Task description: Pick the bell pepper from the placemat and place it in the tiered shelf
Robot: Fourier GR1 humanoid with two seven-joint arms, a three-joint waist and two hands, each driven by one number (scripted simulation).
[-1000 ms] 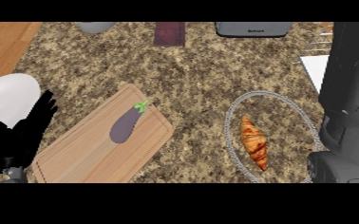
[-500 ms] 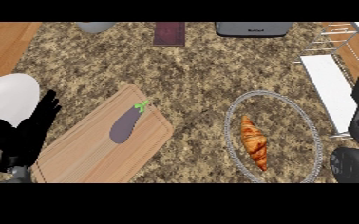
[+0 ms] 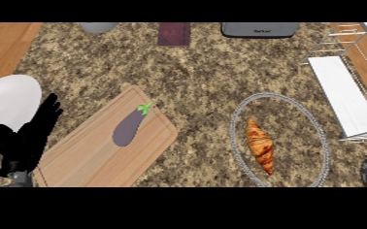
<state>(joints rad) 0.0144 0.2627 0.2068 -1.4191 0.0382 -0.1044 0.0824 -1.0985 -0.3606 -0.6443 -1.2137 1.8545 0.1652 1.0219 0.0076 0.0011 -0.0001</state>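
Purple eggplant with green stem (image 3: 131,126), lying on light wooden cutting board (image 3: 86,157). White wire tiered shelf (image 3: 342,92), far right. Black left hand (image 3: 32,133), left edge, fingers straight, empty. Golden croissant (image 3: 260,145) on grey-rimmed round placemat (image 3: 240,112).

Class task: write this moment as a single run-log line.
left hand: open, resting at left edge | eggplant: on cutting board, untouched | croissant: on round placemat | shelf: right

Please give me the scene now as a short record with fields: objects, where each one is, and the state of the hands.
vegetable: eggplant, no bell pepper visible
eggplant location: lying on wooden board
pastry: croissant on round placemat
shelf: white tiered shelf at right edge, holds nothing visible
left hand: at left edge, fingers straight, holding nothing
right hand: only a dark sliver at lower right, fingers not visible
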